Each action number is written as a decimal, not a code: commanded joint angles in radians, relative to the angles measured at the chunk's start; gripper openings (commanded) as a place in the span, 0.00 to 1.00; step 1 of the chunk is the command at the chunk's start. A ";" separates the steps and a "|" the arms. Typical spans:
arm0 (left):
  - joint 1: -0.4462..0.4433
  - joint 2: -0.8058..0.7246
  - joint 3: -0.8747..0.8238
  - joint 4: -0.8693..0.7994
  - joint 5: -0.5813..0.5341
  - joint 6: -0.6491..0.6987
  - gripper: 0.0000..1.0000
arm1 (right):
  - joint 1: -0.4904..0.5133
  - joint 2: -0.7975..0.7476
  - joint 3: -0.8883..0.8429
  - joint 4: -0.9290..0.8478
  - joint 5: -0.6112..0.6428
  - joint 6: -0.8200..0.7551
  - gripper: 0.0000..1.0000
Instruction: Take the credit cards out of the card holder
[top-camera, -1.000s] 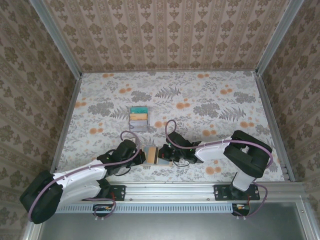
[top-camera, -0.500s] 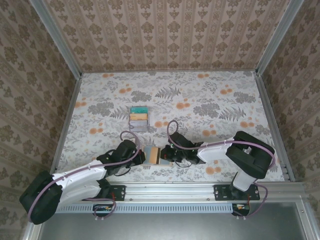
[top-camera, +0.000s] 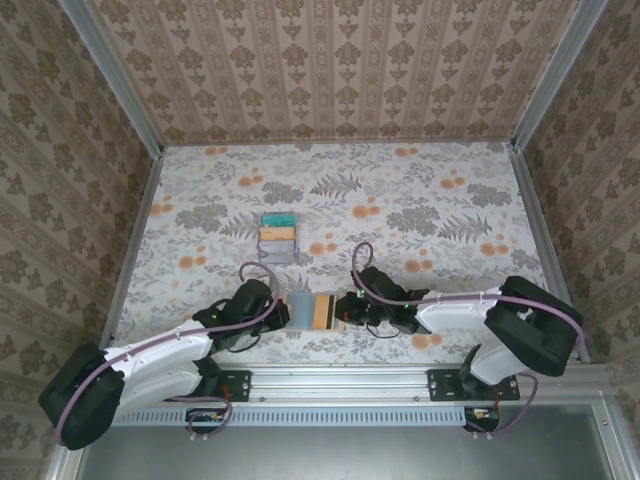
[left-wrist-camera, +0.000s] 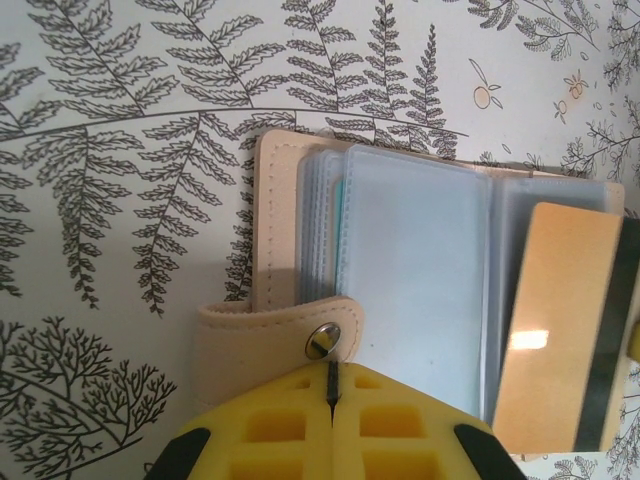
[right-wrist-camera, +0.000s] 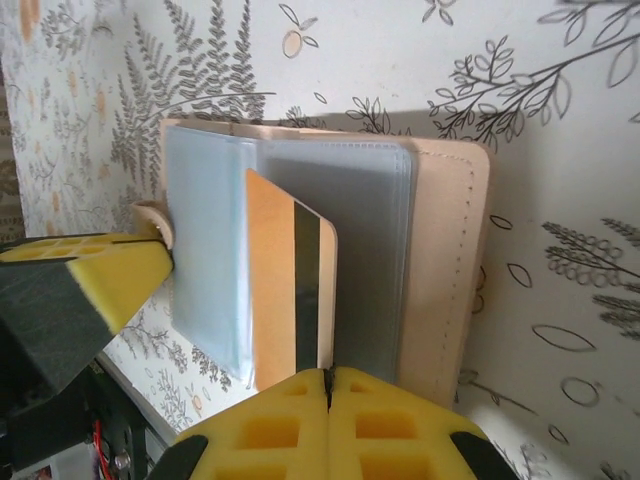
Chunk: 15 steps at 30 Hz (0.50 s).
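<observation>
Top external view: orange card drawn out to the right, holder now lying open

A second ago you had the card holder (top-camera: 300, 309) bunched between the two arms near the front edge of the desk (top-camera: 420, 200). Since then the right arm has swung out to its own side, and the orange card (top-camera: 322, 312) has slid along with it, so the holder's grey-blue inside now lies exposed.

Your left fingers (left-wrist-camera: 331, 395) are pressed together on the holder's tan strap (left-wrist-camera: 270, 335), just below its metal snap (left-wrist-camera: 322, 341), pinning it down. Your right fingers (right-wrist-camera: 327, 390) are clamped on the orange card's near edge. From the right wrist, the card stands in front of the clear sleeves (right-wrist-camera: 370, 250). Whether its far edge has left the pocket you cannot tell.

That puts one more card nearly out. Three others, teal, yellow and grey, already lie in a stack (top-camera: 278, 238) further back on the desk. A sliver of teal (left-wrist-camera: 342, 205) behind the sleeves suggests at least one card is left inside.

No writing or brand can be read anywhere: the orange card shows only a black stripe (left-wrist-camera: 603, 340), and the snap is plain
</observation>
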 joint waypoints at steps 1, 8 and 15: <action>0.011 -0.007 0.002 -0.130 -0.037 0.001 0.01 | -0.012 -0.097 -0.021 -0.081 0.039 -0.060 0.00; 0.015 -0.050 0.025 -0.167 -0.039 0.012 0.03 | -0.035 -0.272 -0.026 -0.195 0.067 -0.163 0.00; 0.020 -0.137 0.069 -0.236 -0.042 0.032 0.50 | -0.051 -0.363 0.065 -0.343 0.073 -0.325 0.00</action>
